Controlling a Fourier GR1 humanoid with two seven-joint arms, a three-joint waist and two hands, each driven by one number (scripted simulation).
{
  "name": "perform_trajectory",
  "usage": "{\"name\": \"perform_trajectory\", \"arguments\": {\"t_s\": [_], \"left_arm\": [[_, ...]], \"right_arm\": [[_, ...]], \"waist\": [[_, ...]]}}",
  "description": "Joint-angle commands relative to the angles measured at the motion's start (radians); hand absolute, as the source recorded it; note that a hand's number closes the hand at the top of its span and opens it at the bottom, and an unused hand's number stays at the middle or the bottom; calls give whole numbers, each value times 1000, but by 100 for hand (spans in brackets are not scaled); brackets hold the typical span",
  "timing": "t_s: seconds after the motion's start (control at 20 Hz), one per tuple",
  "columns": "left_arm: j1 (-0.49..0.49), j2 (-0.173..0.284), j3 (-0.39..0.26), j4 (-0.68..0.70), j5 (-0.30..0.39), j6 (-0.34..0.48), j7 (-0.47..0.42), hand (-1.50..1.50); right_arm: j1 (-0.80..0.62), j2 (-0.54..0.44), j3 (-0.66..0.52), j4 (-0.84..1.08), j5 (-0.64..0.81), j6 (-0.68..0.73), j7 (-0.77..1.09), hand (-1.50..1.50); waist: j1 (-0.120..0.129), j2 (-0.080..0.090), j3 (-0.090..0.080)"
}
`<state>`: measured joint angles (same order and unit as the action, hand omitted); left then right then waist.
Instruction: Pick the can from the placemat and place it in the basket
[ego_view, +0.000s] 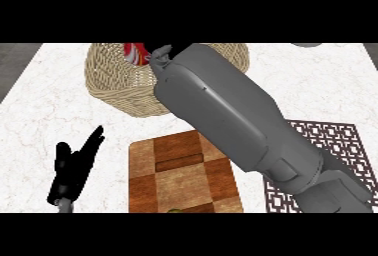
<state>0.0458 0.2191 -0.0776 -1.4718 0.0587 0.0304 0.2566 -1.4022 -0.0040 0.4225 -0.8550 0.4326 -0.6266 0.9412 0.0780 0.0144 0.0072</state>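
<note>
While the right hand (164, 54) grasps it, can (133, 53) over basket (118, 85), left hand (74, 167) open.

Red-and-white can (133, 53) held above wicker basket (118, 85), patterned placemat (336, 137) at right
</note>
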Motion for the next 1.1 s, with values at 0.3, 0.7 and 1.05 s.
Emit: {"name": "perform_trajectory", "arguments": {"t_s": [0.3, 0.7, 1.05], "left_arm": [[40, 8, 35, 69, 27, -22, 23, 0], [65, 0, 59, 71, 27, -18, -5, 0], [104, -17, 49, 87, 8, -22, -49, 0]], "right_arm": [[3, 4, 93, 242, -41, -111, -16, 150], [34, 1, 104, 296, -31, -19, -176, -150], [34, -7, 51, 285, -38, -111, -230, -150]], "waist": [[-31, -3, -12], [-60, -9, -8], [-59, -9, -8]]}}
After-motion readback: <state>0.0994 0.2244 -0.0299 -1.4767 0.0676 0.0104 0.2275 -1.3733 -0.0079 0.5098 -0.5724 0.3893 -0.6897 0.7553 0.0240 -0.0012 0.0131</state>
